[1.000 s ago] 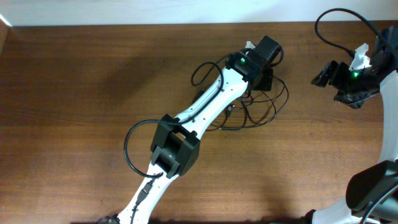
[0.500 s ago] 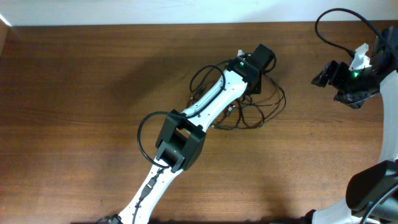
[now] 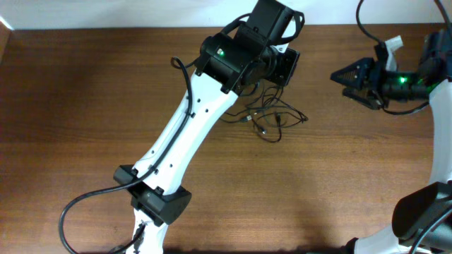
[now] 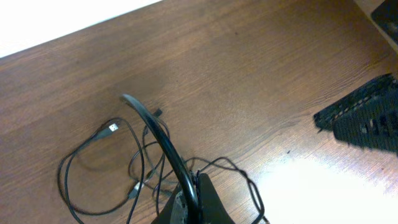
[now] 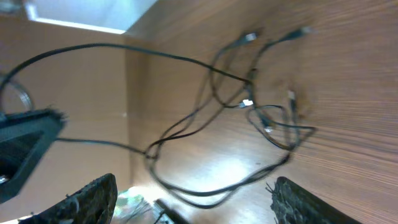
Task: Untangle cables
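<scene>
The cables (image 3: 272, 116) are thin black cords with small plug ends, lying in a loose tangle on the brown table. My left gripper (image 3: 286, 69) hangs raised over the tangle's far side. In the left wrist view it (image 4: 194, 198) is shut on one black cable (image 4: 158, 134) that arcs up from its jaws, while the other loops (image 4: 93, 168) rest on the wood below. My right gripper (image 3: 337, 74) is to the right of the tangle, pointing at it with its jaws apart. In its own view, the right gripper (image 5: 193, 184) is open and holds nothing, and the cables (image 5: 249, 118) stretch ahead of it.
The table's far edge (image 3: 141, 28) meets a white wall just behind the left gripper. The long white left arm (image 3: 183, 141) crosses the table from the near left. The right arm's own thick wire (image 3: 381, 15) loops at the back right.
My left gripper closed on a cable and rose toward the far edge, leaving most of the tangle on the table. My right gripper turned and moved left toward the cables.
</scene>
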